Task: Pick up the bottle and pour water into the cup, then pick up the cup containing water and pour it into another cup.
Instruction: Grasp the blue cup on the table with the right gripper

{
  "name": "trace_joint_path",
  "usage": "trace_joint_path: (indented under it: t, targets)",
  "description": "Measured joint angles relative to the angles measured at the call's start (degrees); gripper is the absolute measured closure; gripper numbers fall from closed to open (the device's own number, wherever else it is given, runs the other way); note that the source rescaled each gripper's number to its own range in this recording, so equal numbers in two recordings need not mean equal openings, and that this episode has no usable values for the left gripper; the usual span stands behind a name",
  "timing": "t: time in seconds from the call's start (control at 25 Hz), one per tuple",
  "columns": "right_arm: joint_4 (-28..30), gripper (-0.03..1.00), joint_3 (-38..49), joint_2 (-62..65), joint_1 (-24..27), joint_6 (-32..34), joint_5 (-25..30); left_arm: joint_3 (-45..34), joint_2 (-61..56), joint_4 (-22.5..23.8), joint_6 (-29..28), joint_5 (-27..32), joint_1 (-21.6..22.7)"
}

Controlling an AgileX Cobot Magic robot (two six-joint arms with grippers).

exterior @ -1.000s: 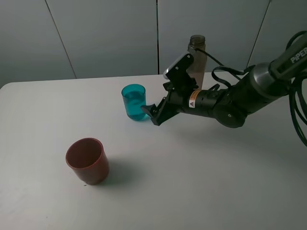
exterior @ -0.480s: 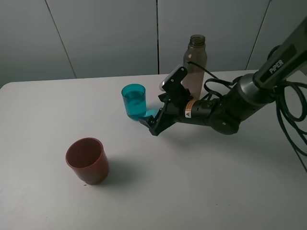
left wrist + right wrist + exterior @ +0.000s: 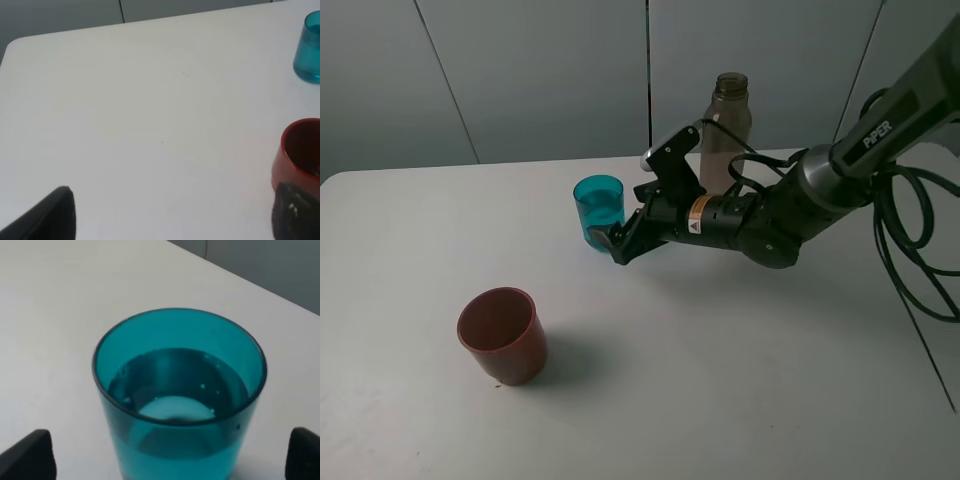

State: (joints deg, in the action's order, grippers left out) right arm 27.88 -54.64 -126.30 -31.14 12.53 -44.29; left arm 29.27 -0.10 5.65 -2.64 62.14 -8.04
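Right wrist view is filled by the cup [image 3: 180, 395], which is seen upright on the table [image 3: 60, 300] with water in its lower part; it lies straight ahead of the right gripper [image 3: 612, 244], centred between the two dark fingers [image 3: 27, 455] at the frame's lower corners; the jaws are spread wide and nothing is held between them. In the exterior high view the fingertips are placed low, at the foot of the cup on the side facing the arm; whether the wall is touched or only neared cannot be told. The cup's long axis is vertical and the gripper is brought in from the side, nearly level, so the coming closure is judged to turn on the cup being kept midway between the fingers, with the grip taken across its straight wall.

The bottle [image 3: 725, 130] is seen standing upright behind the right arm, apart from the cup; since water is in the cup, the first pour is judged done. The red cup [image 3: 501, 335] is set well apart, nearer the camera and to the left; the lift is judged to need carrying that way.

The left gripper [image 3: 172, 220] is shown open and empty, its fingers wide, with the red cup just beside one of them; the cup is far from it, so the right arm is clearly the nearer.
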Motion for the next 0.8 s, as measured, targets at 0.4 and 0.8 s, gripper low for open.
trace_joint_path:
  t: [0.4, 0.8]
  targets:
    - [0.0, -0.03, -4.8, -4.8, -0.1, 2.4, 0.4, 0.0, 0.0, 0.0, 0.0, 0.0, 0.0]
    - [0.0, -0.03, -8.8, -8.2, -0.1, 2.8, 1.2, 0.0, 0.0, 0.0, 0.0, 0.0, 0.0]
